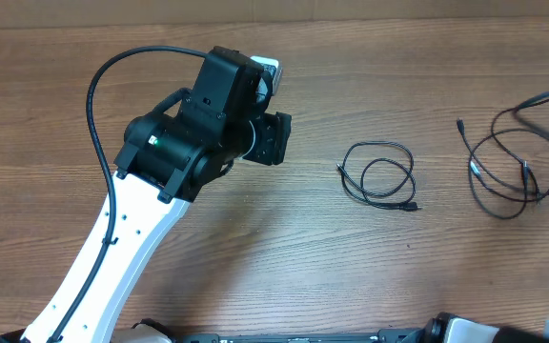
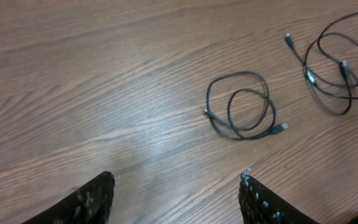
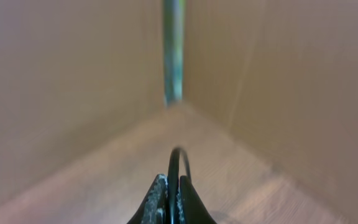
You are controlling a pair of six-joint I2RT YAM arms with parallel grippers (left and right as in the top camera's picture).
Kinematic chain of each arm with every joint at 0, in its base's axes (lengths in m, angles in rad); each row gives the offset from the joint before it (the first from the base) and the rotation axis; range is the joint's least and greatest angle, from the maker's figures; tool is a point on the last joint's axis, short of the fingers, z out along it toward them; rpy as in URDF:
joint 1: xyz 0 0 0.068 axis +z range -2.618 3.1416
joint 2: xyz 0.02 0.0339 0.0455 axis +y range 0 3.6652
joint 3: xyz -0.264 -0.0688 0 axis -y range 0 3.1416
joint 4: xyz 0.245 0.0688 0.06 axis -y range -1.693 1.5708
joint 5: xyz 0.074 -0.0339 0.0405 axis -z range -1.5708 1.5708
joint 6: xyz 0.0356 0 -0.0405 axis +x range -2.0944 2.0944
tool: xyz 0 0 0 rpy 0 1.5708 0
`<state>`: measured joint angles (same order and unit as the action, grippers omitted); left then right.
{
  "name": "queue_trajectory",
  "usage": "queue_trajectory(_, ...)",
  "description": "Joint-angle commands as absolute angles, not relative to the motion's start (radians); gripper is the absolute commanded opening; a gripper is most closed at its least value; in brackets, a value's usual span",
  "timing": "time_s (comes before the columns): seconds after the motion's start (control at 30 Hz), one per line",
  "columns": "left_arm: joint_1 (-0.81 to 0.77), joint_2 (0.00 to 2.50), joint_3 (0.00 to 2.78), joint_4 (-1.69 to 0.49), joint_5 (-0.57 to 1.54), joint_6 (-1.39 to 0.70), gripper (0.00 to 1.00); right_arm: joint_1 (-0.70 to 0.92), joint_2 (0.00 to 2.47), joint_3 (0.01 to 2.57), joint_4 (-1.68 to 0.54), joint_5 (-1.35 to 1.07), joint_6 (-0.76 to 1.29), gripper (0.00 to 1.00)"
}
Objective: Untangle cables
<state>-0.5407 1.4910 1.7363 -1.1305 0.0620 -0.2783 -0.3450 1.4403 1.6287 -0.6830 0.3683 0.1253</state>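
A small coiled black cable lies on the wooden table right of centre; it also shows in the left wrist view. A looser tangle of black cables lies at the far right, with strands lifted toward the right edge; it shows in the left wrist view too. My left gripper is open and empty, held above bare table left of the coil; the overhead view shows it too. My right gripper is shut on a thin black cable that loops up from between its fingertips.
The wooden table runs across the whole view. The left arm's thick black cable arcs over the left side. A brown wall or cardboard panel fills the right wrist view behind the jaws.
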Motion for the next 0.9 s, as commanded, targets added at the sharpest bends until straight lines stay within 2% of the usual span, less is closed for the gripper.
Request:
queue_trajectory(0.0, -0.537, 1.501, 1.742, -1.146, 0.033, -0.266, 0.64, -0.434, 1.511, 1.639, -0.744, 0.197, 0.261, 0.04)
queue_trajectory(0.27, -0.537, 1.501, 1.742, -1.156, 0.034, -0.266, 0.62, -0.545, 1.657, 1.637, -0.849, 0.196, 0.365, 0.04)
queue_trajectory(0.3, -0.537, 1.501, 1.742, -1.156, 0.033, -0.266, 0.62, -0.552, 1.666, 1.638, -0.850, 0.196, 0.372, 0.07)
queue_trajectory(0.33, -0.537, 1.501, 1.742, -1.156, 0.033, -0.266, 0.62, -0.559, 1.675, 1.637, -0.847, 0.190, 0.374, 0.32)
queue_trajectory(0.37, -0.537, 1.501, 1.742, -1.156, 0.033, -0.266, 0.62, -0.560, 1.677, 1.637, -0.841, 0.180, 0.374, 0.51)
queue_trajectory(0.47, -0.537, 1.501, 1.742, -1.156, 0.033, -0.266, 0.64, -0.560, 1.673, 1.638, -0.807, 0.091, 0.367, 0.88)
queue_trajectory(0.53, -0.537, 1.501, 1.742, -1.156, 0.033, -0.266, 0.65, -0.548, 1.662, 1.638, -0.768, -0.095, 0.296, 1.00)
queue_trajectory(0.67, -0.537, 1.501, 1.742, -1.156, 0.033, -0.266, 0.66, -0.491, 1.629, 1.638, -0.768, -0.309, 0.178, 1.00)
queue_trajectory(0.87, -0.537, 1.501, 1.742, -1.156, 0.033, -0.266, 0.66, -0.357, 1.600, 1.637, -0.999, -0.342, 0.146, 1.00)
